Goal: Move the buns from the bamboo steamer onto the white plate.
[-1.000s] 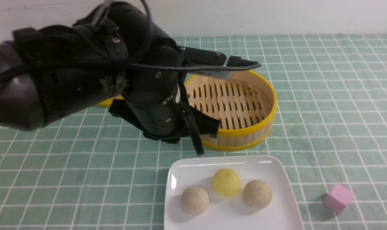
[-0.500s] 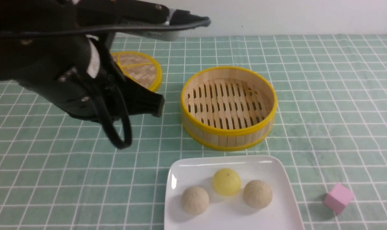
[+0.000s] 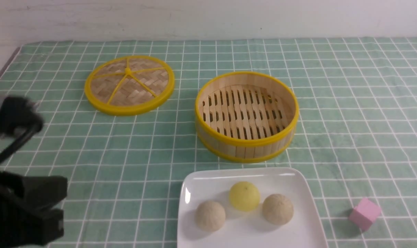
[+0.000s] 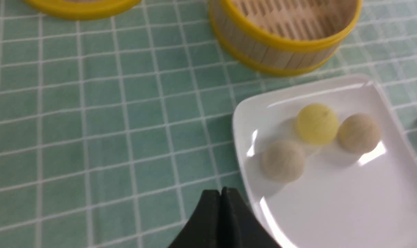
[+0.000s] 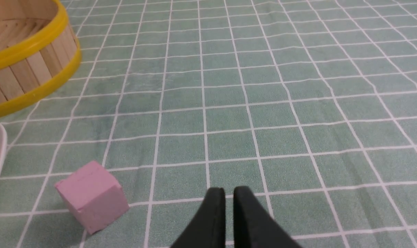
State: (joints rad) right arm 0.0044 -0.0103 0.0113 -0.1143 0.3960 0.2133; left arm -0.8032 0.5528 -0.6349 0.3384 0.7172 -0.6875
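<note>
Resting on the green checked tabletop (image 3: 332,103), the white plate (image 3: 298,186) carries all three buns (image 3: 243,196) before the empty bamboo steamer (image 3: 246,115); left gripper (image 4: 221,193) clenched, right gripper (image 5: 229,193) slightly parted, both grasping nothing.

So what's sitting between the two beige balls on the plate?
The yellow bun sits between the two beige buns, slightly farther back, on the white plate; the front view shows it.

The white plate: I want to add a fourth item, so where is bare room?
The white plate is bare at its near edge. Its middle is crowded by the buns. The bamboo steamer is empty.
</note>
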